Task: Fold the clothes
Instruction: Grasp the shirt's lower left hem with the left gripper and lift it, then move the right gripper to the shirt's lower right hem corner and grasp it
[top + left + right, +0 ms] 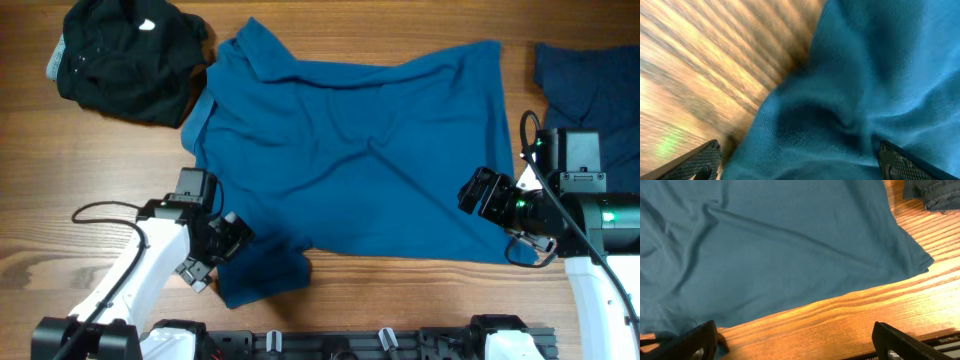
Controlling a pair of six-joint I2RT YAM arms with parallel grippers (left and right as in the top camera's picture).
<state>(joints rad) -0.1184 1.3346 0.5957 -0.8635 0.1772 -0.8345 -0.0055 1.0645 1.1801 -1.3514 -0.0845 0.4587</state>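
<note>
Fingertips of my left gripper (800, 165) frame the bottom of the left wrist view, spread wide, with blurred blue cloth filling the gap between them. I cannot tell if my pads touch it, and nothing is pinched. Seen from overhead, this left gripper (218, 255) sits at about 7 o'clock over the near sleeve of the medium-blue polo shirt (350, 150). My left forearm rises from the 8 o'clock corner and the fingers aim toward 4 o'clock.

My right gripper (802, 347) is also spread wide and holds nothing. Bare wooden table (865, 315) lies between its fingertips, and the polo's long side edge lies just ahead. From overhead, the right gripper (503, 220) is at 4 o'clock over the shirt's near hem corner, aiming toward 9 o'clock.

The polo lies spread and wrinkled across the middle of the table. Its long axis runs from 9 to 3 o'clock, collar toward 9 and hem toward 3. One sleeve points to 12 o'clock and the other to 6.

A crumpled black garment (125, 60) sits at 10 o'clock, touching the collar end. A darker blue garment (590, 90) lies at 2 o'clock, apart from the hem.
</note>
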